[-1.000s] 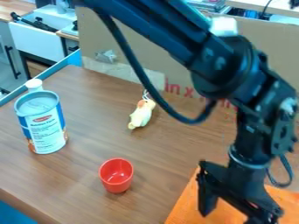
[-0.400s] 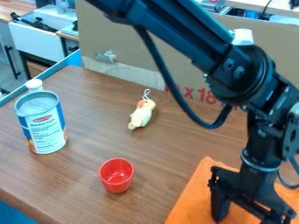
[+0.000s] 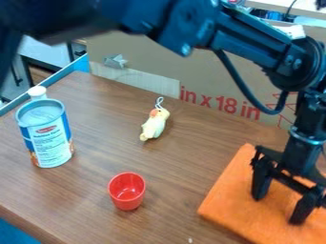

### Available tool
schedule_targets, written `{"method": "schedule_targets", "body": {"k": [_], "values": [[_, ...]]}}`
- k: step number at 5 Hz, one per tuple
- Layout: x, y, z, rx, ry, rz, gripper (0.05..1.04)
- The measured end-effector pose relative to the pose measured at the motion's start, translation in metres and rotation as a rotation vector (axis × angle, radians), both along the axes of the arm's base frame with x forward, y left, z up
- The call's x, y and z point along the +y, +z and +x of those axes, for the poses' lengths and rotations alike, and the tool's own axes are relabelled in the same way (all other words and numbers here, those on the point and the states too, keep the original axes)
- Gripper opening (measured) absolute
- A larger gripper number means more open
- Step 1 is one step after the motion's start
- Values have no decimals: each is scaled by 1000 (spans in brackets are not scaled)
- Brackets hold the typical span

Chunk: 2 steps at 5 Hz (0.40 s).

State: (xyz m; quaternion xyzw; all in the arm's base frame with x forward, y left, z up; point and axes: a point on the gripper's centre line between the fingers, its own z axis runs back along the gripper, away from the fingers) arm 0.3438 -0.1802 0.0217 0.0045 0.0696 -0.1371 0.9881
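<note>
The black gripper (image 3: 278,209) hangs at the lower right over an orange cloth (image 3: 239,202), its two fingers spread apart with no object visible between them. Left of the cloth stands a red cup (image 3: 127,191), upright on the wooden table. A small pale yellow bird toy (image 3: 154,125) with a white loop lies near the middle of the table. At the left is a blue and white can (image 3: 47,136), upright, with a white-capped bottle (image 3: 37,92) just behind it.
A cardboard sheet (image 3: 143,57) stands along the table's back edge. The blue edge (image 3: 81,63) of the work surface is at the upper left. The arm crosses the top of the view.
The gripper has moved to the right and somewhat up in the view, dragging the orange cloth along. The cup, toy and can have stayed put.
</note>
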Motion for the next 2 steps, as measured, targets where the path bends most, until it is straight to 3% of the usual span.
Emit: {"method": "schedule_targets", "body": {"k": [1, 2], "values": [[3, 4, 23, -17, -37, -3, 1001], [6, 5, 31, -44, -33, -13, 1001]]}}
